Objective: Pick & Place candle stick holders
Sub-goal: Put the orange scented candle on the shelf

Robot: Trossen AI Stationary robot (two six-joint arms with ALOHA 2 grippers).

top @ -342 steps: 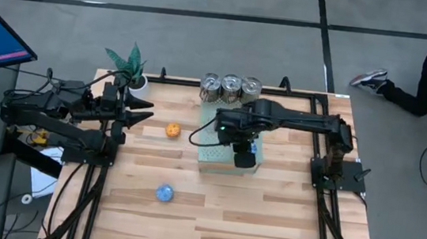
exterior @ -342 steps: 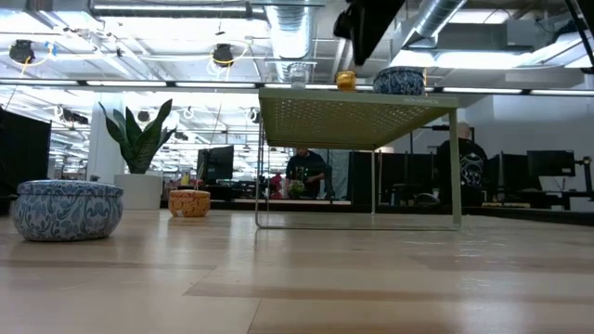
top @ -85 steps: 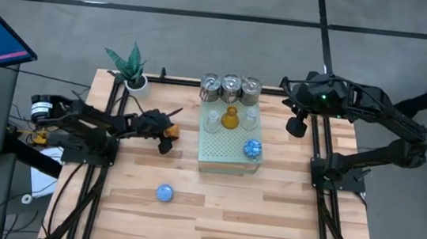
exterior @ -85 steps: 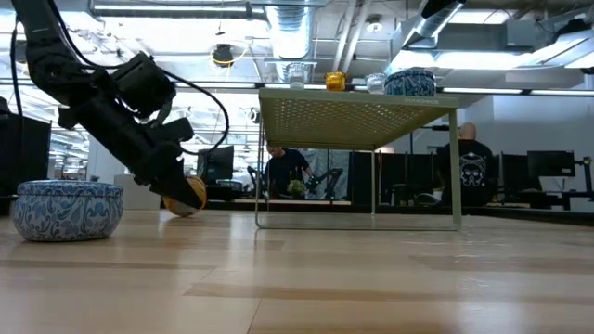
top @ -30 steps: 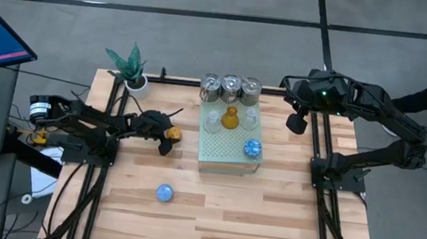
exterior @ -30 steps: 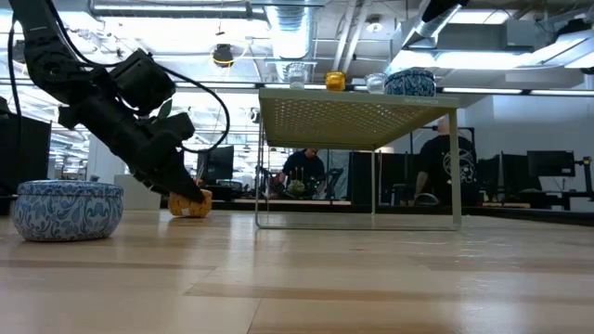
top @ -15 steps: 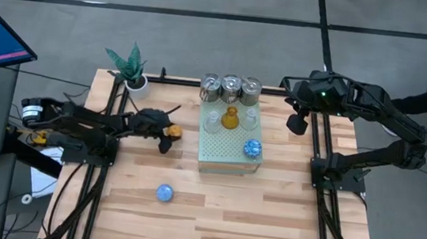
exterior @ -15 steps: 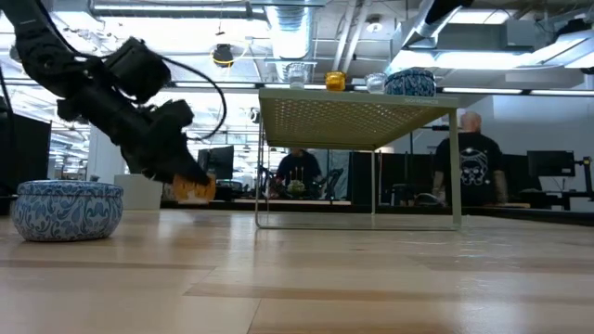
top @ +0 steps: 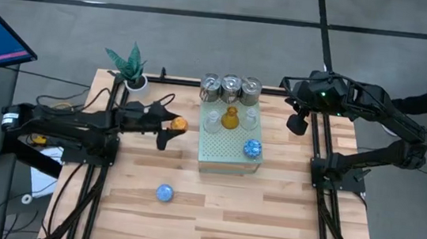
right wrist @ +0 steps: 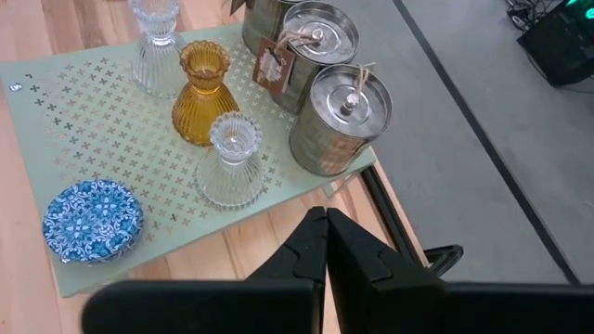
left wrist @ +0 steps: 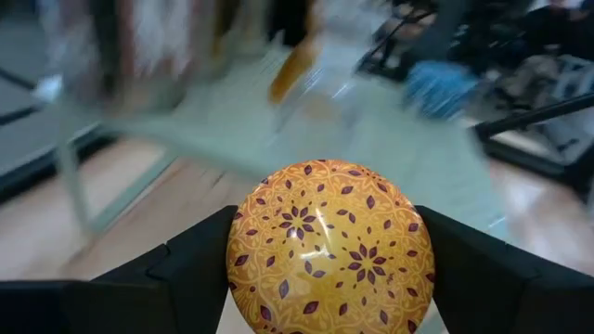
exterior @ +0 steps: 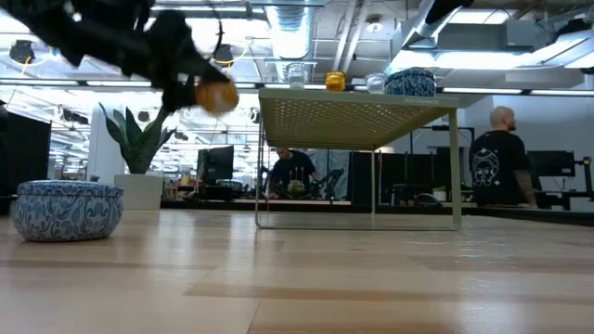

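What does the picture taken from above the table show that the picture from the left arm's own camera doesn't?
Of these two views, only the one from above clearly shows the green plant in a white pot, the three shiny silver metal cups, the blue patterned round holder on the bare table and the right gripper, shut and parked at the table's edge.

Only the left wrist view shows the dark leaf-and-star pattern on the orange round holder.

Both show the left gripper clamping that orange holder, lifted beside the pale-green perforated stand.

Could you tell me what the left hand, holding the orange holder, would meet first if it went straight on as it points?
Probably the pale-green perforated stand; the left hand with the orange holder points toward its near edge, though height is unclear.
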